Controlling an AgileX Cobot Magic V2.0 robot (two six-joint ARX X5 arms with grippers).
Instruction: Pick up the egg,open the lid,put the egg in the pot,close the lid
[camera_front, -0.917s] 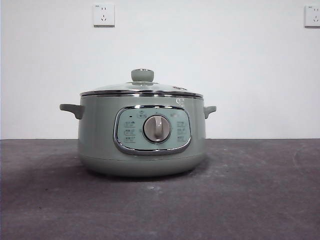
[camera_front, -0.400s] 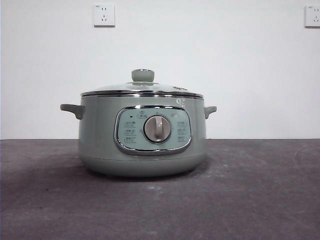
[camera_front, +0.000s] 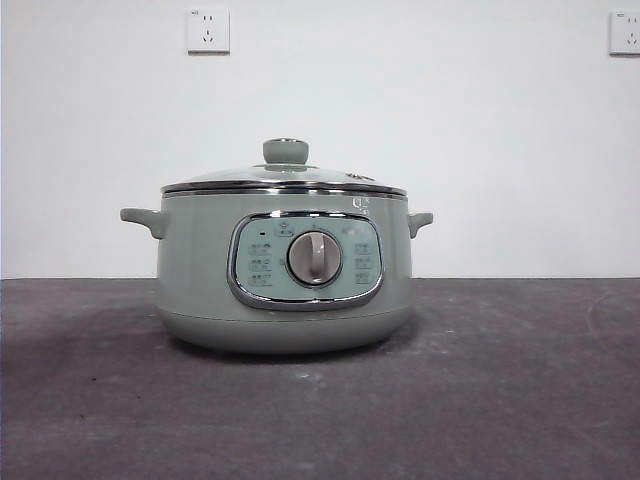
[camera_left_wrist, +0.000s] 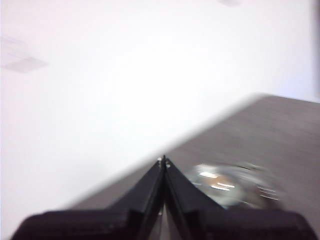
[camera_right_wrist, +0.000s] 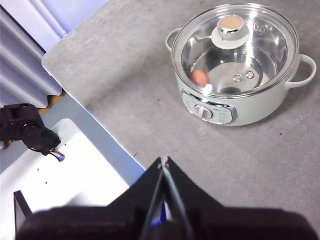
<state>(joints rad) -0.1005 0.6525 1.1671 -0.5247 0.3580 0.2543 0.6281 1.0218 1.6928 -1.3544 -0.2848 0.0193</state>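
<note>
Sage-green pot (camera_front: 285, 290) upright on the table, glass lid (camera_right_wrist: 235, 47) shut, reddish-brown egg (camera_right_wrist: 199, 76) inside.

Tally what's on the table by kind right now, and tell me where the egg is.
Pot: 1
Lid: 1, seated on the pot
Egg: 1, inside the pot, seen through the glass
Total: 3
Both pincers are shut and away from the pot: left, right.

No legible text. The pot (camera_front: 285, 270) carries a small emblem and control-panel (camera_front: 306, 260) icons, all too small to read.
</note>
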